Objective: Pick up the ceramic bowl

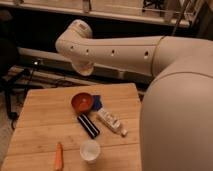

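The ceramic bowl [82, 102] is small, round and orange-red with a darker inside. It sits upright on the wooden table [40, 125], towards the far middle. My white arm [115, 50] reaches from the right across the top of the view, and its end [75, 37] hangs above the table's far edge, behind the bowl. My gripper is in view at the arm's end.
A blue item [97, 103] lies against the bowl's right side. A black oblong object [88, 125] and a white tube [111, 121] lie in front of it. A white cup [90, 150] and an orange stick-like item [59, 156] are near the front edge. My body [175, 120] fills the right.
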Robot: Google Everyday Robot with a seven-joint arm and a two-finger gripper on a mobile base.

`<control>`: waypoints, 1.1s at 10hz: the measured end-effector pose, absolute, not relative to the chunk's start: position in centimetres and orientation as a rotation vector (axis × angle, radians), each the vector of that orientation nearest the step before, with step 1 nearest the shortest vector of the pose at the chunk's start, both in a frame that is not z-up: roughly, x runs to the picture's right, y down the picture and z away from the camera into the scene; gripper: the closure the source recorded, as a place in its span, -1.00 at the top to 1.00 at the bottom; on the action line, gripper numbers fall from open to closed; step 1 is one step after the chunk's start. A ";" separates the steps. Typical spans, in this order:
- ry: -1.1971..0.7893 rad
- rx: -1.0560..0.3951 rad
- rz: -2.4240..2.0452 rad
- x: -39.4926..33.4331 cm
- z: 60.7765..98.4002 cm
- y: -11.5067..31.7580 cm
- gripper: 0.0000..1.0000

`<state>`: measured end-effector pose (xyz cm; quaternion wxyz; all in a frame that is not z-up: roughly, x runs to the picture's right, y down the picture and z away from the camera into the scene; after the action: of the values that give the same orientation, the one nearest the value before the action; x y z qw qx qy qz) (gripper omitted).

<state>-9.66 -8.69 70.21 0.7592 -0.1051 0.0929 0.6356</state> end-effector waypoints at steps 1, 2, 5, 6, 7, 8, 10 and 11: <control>0.202 -0.229 1.384 -9.7 70.2 -8.7 -1.00; 0.202 -0.229 1.384 -9.7 70.2 -8.7 -1.00; 0.202 -0.229 1.384 -9.7 70.2 -8.7 -1.00; 0.202 -0.229 1.384 -9.7 70.2 -8.7 -1.00; 0.198 -0.230 1.387 -9.7 70.2 -8.8 -1.00; 0.187 -0.232 1.386 -9.6 70.0 -9.2 -1.00; 0.177 -0.261 1.316 -11.5 70.6 -9.3 -0.95; 0.188 -0.311 1.254 -13.8 71.9 -7.8 -0.78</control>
<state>-13.81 -7.78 71.92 0.7942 -0.1449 0.0877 0.5836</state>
